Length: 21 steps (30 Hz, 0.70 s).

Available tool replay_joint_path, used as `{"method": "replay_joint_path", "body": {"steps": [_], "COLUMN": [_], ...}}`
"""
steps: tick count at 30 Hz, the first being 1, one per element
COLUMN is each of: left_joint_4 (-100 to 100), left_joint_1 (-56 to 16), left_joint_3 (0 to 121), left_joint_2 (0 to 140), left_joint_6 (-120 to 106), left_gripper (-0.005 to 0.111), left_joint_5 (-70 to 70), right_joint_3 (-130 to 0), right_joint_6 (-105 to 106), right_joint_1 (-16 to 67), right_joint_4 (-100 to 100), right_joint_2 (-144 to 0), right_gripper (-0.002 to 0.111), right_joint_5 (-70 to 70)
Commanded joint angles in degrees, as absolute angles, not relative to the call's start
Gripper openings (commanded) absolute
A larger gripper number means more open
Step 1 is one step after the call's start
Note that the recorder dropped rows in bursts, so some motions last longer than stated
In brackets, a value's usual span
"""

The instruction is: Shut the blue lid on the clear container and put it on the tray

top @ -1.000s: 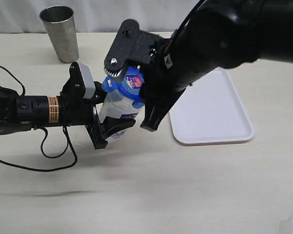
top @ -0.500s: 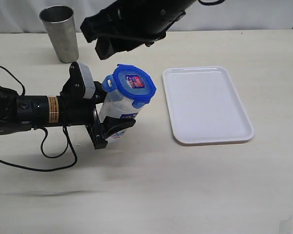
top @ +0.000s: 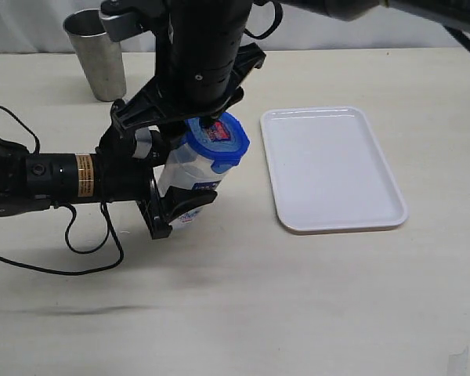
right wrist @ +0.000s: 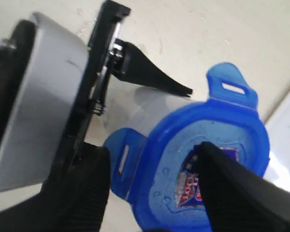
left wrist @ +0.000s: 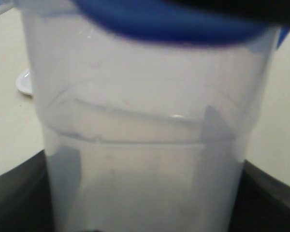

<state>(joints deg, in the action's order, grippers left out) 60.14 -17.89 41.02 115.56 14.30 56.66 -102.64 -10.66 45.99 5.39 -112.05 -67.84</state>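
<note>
The clear container (top: 189, 174) leans tilted over the table, and my left gripper (top: 171, 205) is shut on its lower body. It fills the left wrist view as the clear container (left wrist: 145, 145), with my left gripper (left wrist: 145, 208) dark at both sides. The blue lid (top: 218, 141) sits on its mouth, flaps sticking out. My right gripper (top: 193, 124) hangs open right over it. In the right wrist view the right gripper (right wrist: 152, 186) has one finger (right wrist: 237, 188) over the sticker of the blue lid (right wrist: 208, 159) and the other finger (right wrist: 77, 188) outside a flap. The white tray (top: 333, 168) lies to the right.
A grey metal cup (top: 98, 51) stands at the back left. The left arm's black cable (top: 86, 239) loops on the table in front of it. The right arm (top: 200, 47) reaches down from the back and hides the area behind the container.
The right arm lifted away to the back, then came down over the lid from above. The left gripper and container have stayed put.
</note>
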Motion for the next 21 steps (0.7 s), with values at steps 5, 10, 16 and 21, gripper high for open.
{"method": "replay_joint_path", "body": {"steps": [5,10,16,21], "left_joint_4": [59.4,59.4,59.4,59.4], "left_joint_1": [-18.0,-18.0,-18.0,-18.0], "left_joint_3": [41.4,41.4,41.4,41.4], "left_joint_2": [114.9,114.9,114.9,114.9], "left_joint_6": [14.7,14.7,14.8,14.8], "left_gripper": [0.0,0.0,0.0,0.0], "left_joint_5": [58.9,58.9,58.9,59.2], "right_joint_3": [-102.9,-102.9,-102.9,-102.9], "right_joint_6": [-11.5,-5.9,-4.6,-7.0], "right_joint_1": [46.2,46.2,46.2,47.8], "right_joint_4": [7.4,-0.6,-0.9,5.7], "right_joint_2": [-112.2,-112.6,-115.4,-117.8], "right_gripper": [0.043,0.031,0.026,0.026], "right_joint_5": [-70.0,-68.8,-70.0,-70.0]}}
